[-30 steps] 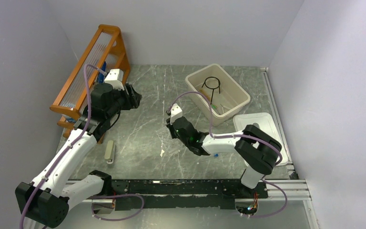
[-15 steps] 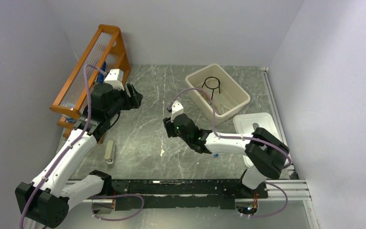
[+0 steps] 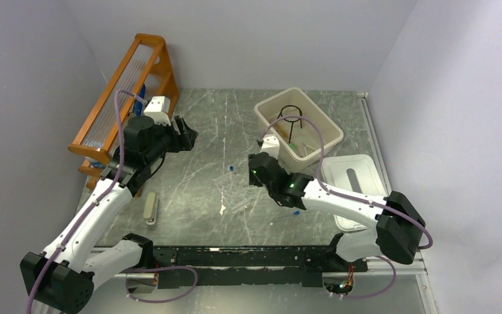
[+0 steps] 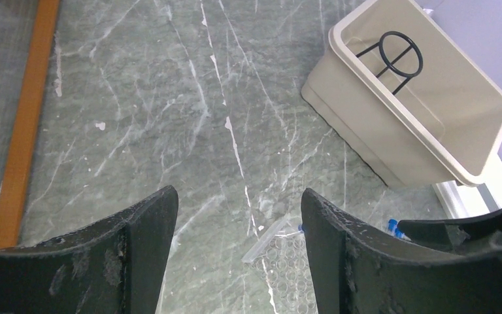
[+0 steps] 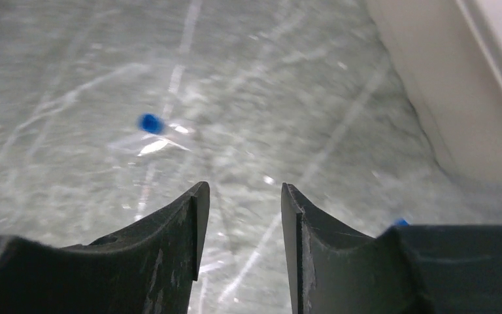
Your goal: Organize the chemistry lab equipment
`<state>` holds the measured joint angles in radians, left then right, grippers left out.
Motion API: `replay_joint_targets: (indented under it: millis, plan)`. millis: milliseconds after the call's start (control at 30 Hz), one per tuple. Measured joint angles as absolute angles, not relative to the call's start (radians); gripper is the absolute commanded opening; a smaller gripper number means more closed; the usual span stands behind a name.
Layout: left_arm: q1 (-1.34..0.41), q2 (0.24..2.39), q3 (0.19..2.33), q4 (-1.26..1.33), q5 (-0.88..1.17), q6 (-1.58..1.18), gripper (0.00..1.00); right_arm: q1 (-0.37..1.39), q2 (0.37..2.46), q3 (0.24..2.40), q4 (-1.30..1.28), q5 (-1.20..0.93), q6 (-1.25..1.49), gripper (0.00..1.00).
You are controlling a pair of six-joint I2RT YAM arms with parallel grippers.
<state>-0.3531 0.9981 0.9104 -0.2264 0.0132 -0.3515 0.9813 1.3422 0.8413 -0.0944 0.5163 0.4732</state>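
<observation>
My left gripper (image 3: 186,134) is open and empty, held above the table beside the orange rack; in its wrist view (image 4: 238,196) a clear thin tube (image 4: 271,241) lies on the table below the gap. My right gripper (image 3: 255,171) is open and empty, low over the table middle (image 5: 242,190). A small blue-capped tube (image 3: 231,169) lies just left of it, and shows ahead in the right wrist view (image 5: 149,124). The beige bin (image 3: 327,127) holds the black wire ring (image 3: 289,114) and a green-handled tool (image 3: 291,139). Another blue-capped piece (image 3: 296,212) lies under the right forearm.
The orange wooden rack (image 3: 114,98) stands along the left wall. A white lid (image 3: 356,176) lies right of the bin. A grey oblong item (image 3: 150,208) and a small white scrap (image 3: 222,209) lie on the near table. The bin wall (image 5: 444,98) is close on my right gripper's right.
My right arm has swung right toward the bin, and the blue-capped tube now lies in the open where the gripper was. The left arm has barely moved.
</observation>
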Motion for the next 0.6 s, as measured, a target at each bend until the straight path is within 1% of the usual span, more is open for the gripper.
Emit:
replay_joint_targets:
  millis: [133,167,267,333,467,600]
  plan:
    - [-0.353,0.996,0.9,-0.213,0.035,-0.352,0.72,0.938,1.33,0.821,-0.271,0.588,0.621,0.48]
    - [-0.353,0.996,0.899,-0.211,0.039,-0.352,0.72,0.926,1.327,0.806,-0.31,0.601,0.656,0.46]
    - [-0.353,0.996,0.898,-0.205,0.059,-0.352,0.71,0.902,1.317,0.74,-0.405,0.634,0.744,0.38]
    - [-0.353,0.996,0.898,-0.204,0.065,-0.352,0.71,0.896,1.313,0.714,-0.442,0.644,0.781,0.35]
    - [-0.353,0.996,0.894,-0.197,0.068,-0.352,0.71,0.888,1.293,0.664,-0.489,0.658,0.85,0.33]
    - [-0.353,0.997,0.889,-0.197,0.068,-0.352,0.71,0.876,1.268,0.618,-0.488,0.654,0.88,0.36]
